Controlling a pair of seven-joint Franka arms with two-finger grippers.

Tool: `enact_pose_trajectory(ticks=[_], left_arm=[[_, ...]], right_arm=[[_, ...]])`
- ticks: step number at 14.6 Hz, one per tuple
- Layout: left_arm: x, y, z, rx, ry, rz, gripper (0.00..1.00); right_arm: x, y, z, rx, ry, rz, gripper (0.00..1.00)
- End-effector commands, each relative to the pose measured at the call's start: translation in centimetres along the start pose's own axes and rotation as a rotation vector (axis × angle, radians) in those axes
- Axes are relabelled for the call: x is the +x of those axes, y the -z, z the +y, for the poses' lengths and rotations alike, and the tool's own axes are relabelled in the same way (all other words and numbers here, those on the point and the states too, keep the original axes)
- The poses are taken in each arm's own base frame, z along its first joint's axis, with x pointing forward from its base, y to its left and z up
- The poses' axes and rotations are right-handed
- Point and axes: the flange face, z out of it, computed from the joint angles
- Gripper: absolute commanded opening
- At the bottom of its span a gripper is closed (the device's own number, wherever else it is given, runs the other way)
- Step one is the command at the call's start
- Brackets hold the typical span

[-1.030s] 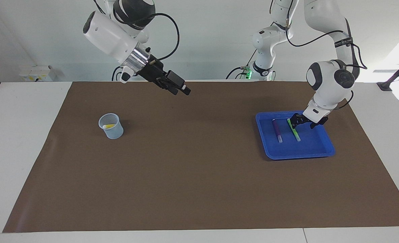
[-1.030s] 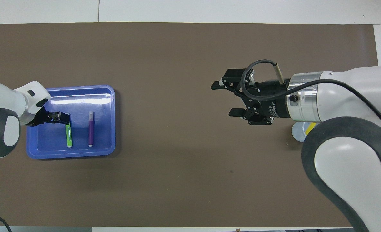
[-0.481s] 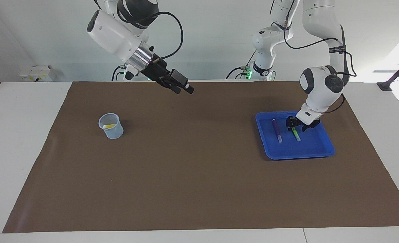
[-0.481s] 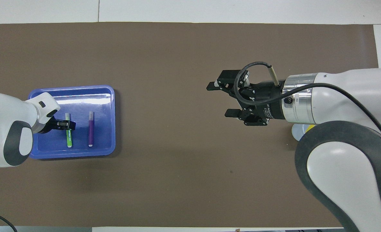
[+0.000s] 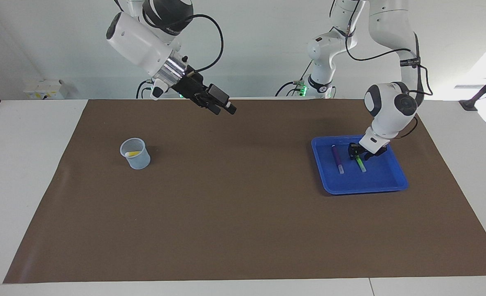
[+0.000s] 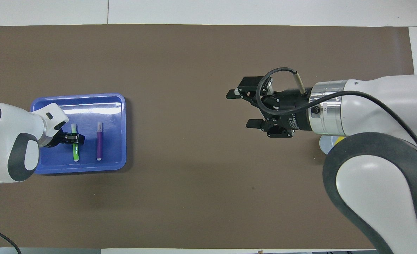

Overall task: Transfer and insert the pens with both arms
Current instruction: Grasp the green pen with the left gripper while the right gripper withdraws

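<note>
The green pen (image 5: 361, 165) (image 6: 75, 153) and the purple pen (image 5: 337, 158) (image 6: 99, 141) lie side by side in the blue tray (image 5: 366, 188) (image 6: 88, 96). My left gripper (image 5: 357, 155) (image 6: 75, 138) is down in the tray, set across the middle of the green pen, which still rests on the tray floor. The yellow pen (image 5: 133, 153) (image 6: 339, 140) sits in the clear cup (image 5: 136, 155) (image 6: 325, 145). My right gripper (image 5: 225, 108) (image 6: 240, 109) hangs open and empty high over the mat, between cup and tray.
A brown mat (image 5: 234, 205) covers most of the white table. The cup stands toward the right arm's end, the tray toward the left arm's end. My two white arms (image 5: 321, 53) stand at the robots' edge.
My left gripper has come down along the green pen onto its middle and narrowed around it. My right gripper has shifted slightly toward the tray's end of the table and now holds still.
</note>
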Motion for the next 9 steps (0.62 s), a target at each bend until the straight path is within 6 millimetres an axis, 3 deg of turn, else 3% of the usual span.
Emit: enact_pose_trajectory(ticks=[1,3,4,5,9], left_arm=[[-0.23,-0.52,-0.05,0.014,0.004,0.005,0.42],[-0.24,-0.59,-0.12,0.013,0.009,0.004,0.21],[-0.19,-0.59,-0.21,0.012,0.012,0.006,0.04],[-0.14,-0.89,-0.21,0.009,0.012,0.001,0.0],[0.12,-0.66,-0.42,0.008,0.018,0.007,0.0]], right_arm=[[-0.69,0.08,0.22,0.021,-0.048,0.005,1.0],[-0.69,0.08,0.22,0.021,-0.049,0.005,1.0],[-0.69,0.08,0.22,0.021,-0.051,0.005,1.0],[-0.62,0.14,0.24,0.02,-0.048,0.006,1.0],[-0.63,0.04,0.4,0.017,-0.042,0.005,1.0]])
